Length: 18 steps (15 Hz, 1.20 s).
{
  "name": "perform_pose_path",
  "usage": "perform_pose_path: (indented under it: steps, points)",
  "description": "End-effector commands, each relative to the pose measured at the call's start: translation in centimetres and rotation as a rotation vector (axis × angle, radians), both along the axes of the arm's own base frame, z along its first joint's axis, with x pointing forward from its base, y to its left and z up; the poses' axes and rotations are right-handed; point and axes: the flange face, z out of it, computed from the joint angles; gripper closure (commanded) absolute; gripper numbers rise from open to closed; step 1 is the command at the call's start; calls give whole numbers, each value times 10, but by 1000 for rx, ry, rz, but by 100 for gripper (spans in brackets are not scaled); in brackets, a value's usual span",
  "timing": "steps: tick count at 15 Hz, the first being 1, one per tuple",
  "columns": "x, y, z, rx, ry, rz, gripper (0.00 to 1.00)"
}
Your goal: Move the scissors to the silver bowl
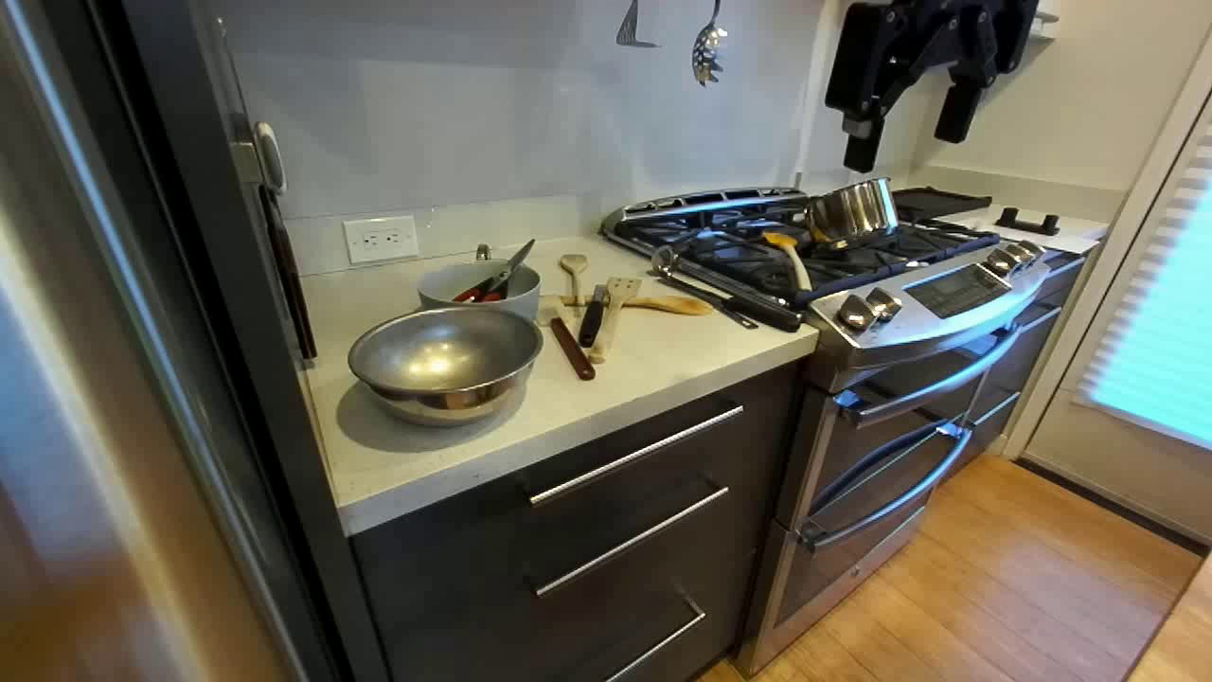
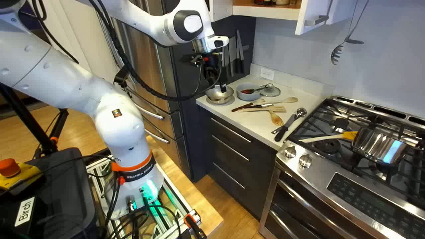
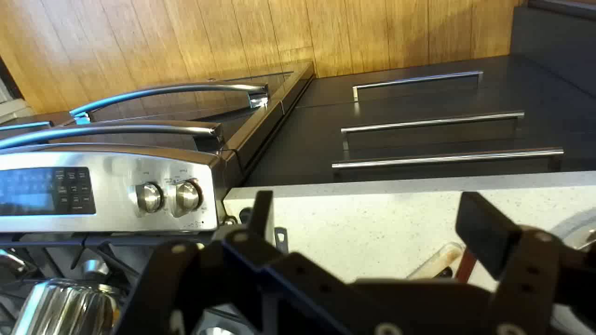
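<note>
So the scissors [image 1: 494, 283] look to be in the pot [image 1: 524, 301] — red handles inside, blade poking up over the rim — just beside the bowl [image 1: 454, 403], on the side toward the wall [image 1: 492, 142]. Nothing shows in the bowl, so I'd call this the approach, no pick made yet. Going outward, a spatula [image 1: 614, 311] lies near the bowl, then the stove [image 1: 904, 327] further off. The gripper [image 3: 368, 216] hangs high and well apart from the bowl, jaws spread wide with nothing between them. Next move, I reckon: swing over to the pot beside the bowl, line up across the scissors and ease down without snagging the pot's rim.
</note>
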Motion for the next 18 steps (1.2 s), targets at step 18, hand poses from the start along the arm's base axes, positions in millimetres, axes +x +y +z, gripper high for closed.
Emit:
perform_pose_path:
  steps: [18]
  points:
    - [171,-13,-78,344,17,-319,0]
